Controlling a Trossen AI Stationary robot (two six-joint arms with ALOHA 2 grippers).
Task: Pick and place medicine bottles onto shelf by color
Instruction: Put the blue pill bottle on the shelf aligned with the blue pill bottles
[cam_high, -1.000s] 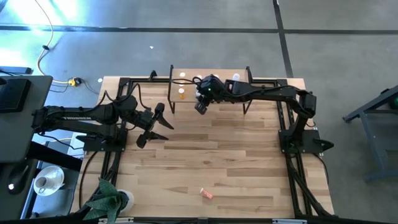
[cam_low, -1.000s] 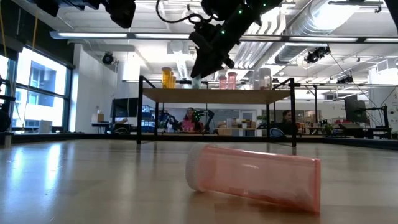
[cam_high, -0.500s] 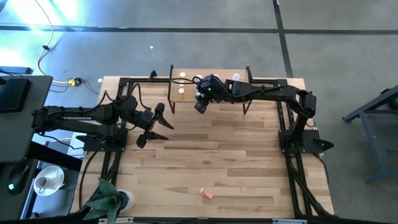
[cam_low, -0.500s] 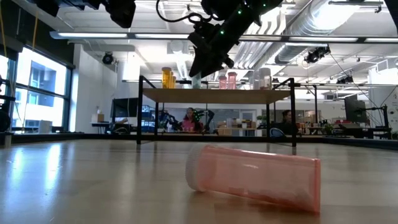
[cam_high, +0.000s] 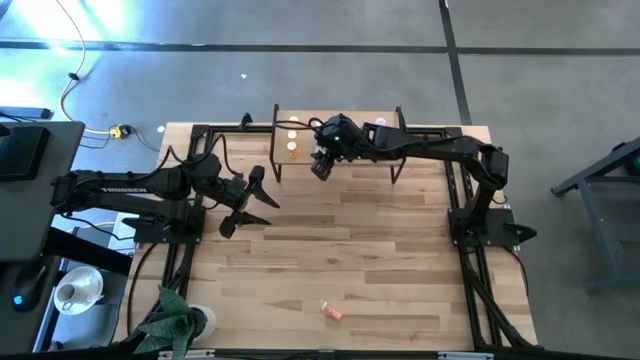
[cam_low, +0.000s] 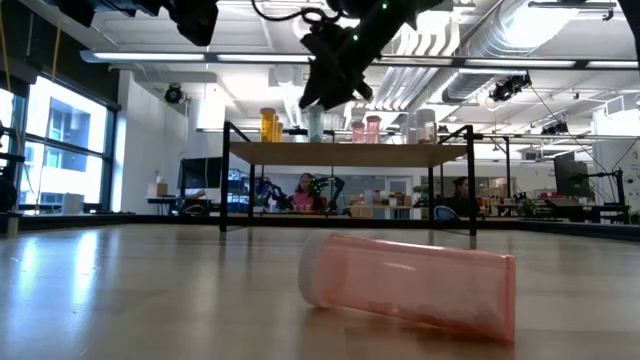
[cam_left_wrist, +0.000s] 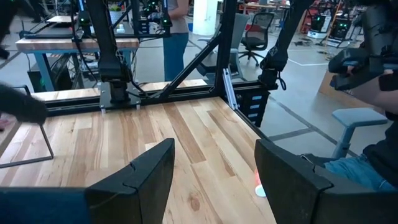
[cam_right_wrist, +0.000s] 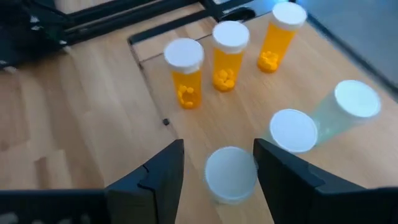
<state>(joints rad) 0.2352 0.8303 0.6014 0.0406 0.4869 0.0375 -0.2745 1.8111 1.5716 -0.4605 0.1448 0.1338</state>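
Observation:
My right gripper is open over the shelf, its fingers on either side of a pale green medicine bottle without touching it. Two more green bottles and three orange ones stand upright on the shelf top. In the low view, pink bottles and a clear one stand farther along the shelf. A pink bottle lies on its side on the table near the front edge. My left gripper hovers open over the table's left side.
The shelf stands on thin black legs at the table's far edge. Black frame rails run along both table sides. A plant sits at the near left corner. Bare wood tabletop lies between the shelf and the lying bottle.
My right gripper has let go of the pale green bottle and drawn up a little off it. The bottle stays upright on the shelf beside the other green ones.

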